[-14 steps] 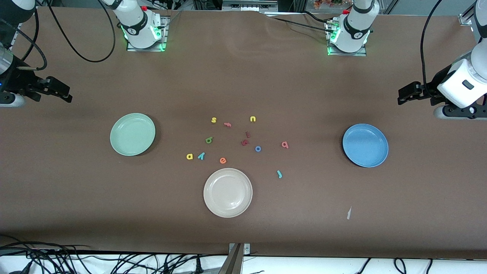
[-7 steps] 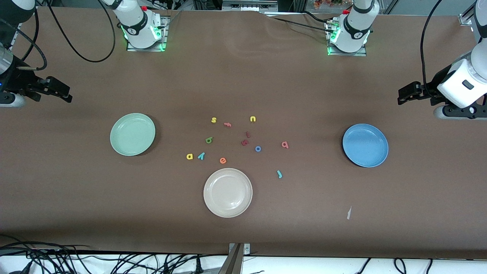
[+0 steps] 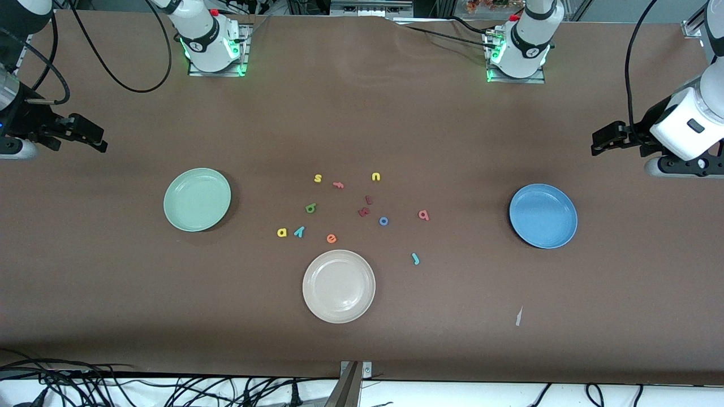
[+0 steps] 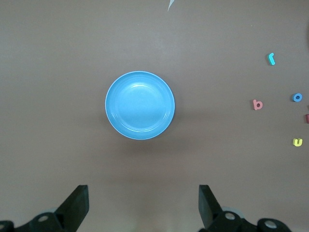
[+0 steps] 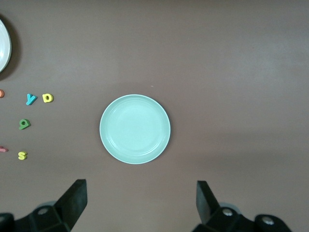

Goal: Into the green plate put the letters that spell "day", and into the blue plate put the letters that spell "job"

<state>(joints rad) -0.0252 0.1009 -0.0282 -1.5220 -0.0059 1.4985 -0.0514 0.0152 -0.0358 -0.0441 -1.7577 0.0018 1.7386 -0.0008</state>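
The green plate lies empty toward the right arm's end of the table. At the left arm's end is the blue plate, also empty. Loose letters lie between them: olive "d", yellow "a", teal "y", teal "j", blue "o" and salmon "b". My right gripper hangs open over bare table beside the green plate. My left gripper hangs open over bare table beside the blue plate. Neither holds anything.
A beige-white plate sits nearer the front camera than the letters. Among the letters are a yellow "s", yellow "u", salmon "f", orange "e" and two dark red letters. A paper scrap lies near the front edge.
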